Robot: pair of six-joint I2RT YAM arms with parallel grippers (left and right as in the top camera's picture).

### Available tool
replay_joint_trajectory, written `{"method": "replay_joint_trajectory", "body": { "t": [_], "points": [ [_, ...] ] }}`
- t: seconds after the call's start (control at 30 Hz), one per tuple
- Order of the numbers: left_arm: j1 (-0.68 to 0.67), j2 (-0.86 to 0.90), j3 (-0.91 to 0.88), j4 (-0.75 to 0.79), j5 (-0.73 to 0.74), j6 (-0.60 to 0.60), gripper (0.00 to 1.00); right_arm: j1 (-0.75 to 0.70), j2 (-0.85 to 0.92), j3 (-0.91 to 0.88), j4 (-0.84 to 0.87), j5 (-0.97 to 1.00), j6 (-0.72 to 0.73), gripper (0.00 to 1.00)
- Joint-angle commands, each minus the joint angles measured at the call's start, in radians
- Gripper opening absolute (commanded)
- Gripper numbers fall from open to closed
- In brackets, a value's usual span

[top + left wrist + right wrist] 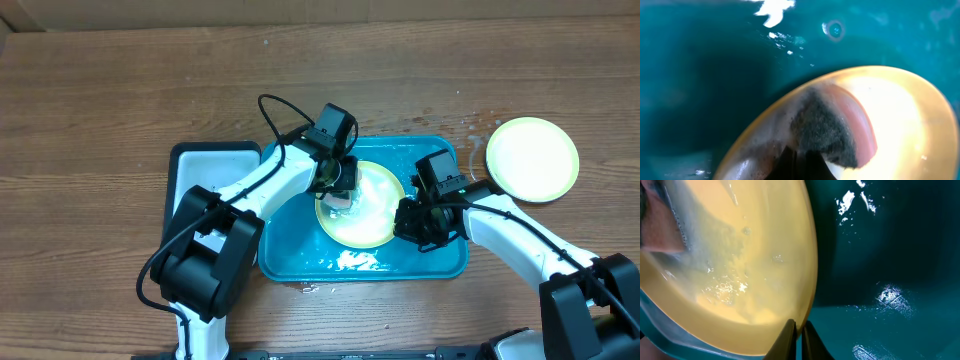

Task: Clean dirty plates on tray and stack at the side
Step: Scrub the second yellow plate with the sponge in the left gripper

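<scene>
Yellow-green plate (372,215) lies inside the teal tray (300,250), at the tray's middle, with its pale centre wet and glistening. The left gripper (342,190) stands over the plate's upper-left part, its jaws clamped on a sponge (827,127). In the left wrist view the sponge's dark grey and pink faces press against the plate's surface. The right gripper (408,222) is at the plate's right edge, and the right wrist view shows its two fingers (790,337) pinched together on the rim. Suds (715,280) streak the plate near the sponge. Wet highlights show on the tray floor. A second plate (532,158), yellow-green rimmed and clean-looking, rests on the table (100,100) just right of the tray. A white tray (210,165) with a black rim adjoins the teal tray's left side.
</scene>
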Motion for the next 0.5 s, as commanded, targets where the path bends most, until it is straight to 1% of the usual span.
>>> {"method": "replay_joint_trajectory", "body": {
  "t": [0.0, 0.2, 0.37, 0.47],
  "points": [
    [0.006, 0.019, 0.043, -0.049, 0.103, -0.014, 0.04, 0.005, -0.005, 0.0, -0.01, 0.006, -0.022, 0.04],
    [0.031, -0.011, 0.176, -0.316, -0.074, -0.023, 0.04, 0.005, -0.005, 0.0, -0.007, 0.006, -0.022, 0.04],
    [0.039, -0.096, 0.262, -0.443, -0.213, -0.008, 0.04, 0.005, -0.005, 0.0, 0.011, 0.006, -0.022, 0.04],
    [0.041, -0.162, 0.289, -0.549, -0.317, -0.012, 0.04, 0.005, -0.005, 0.0, 0.018, 0.006, -0.022, 0.04]
  ]
}}
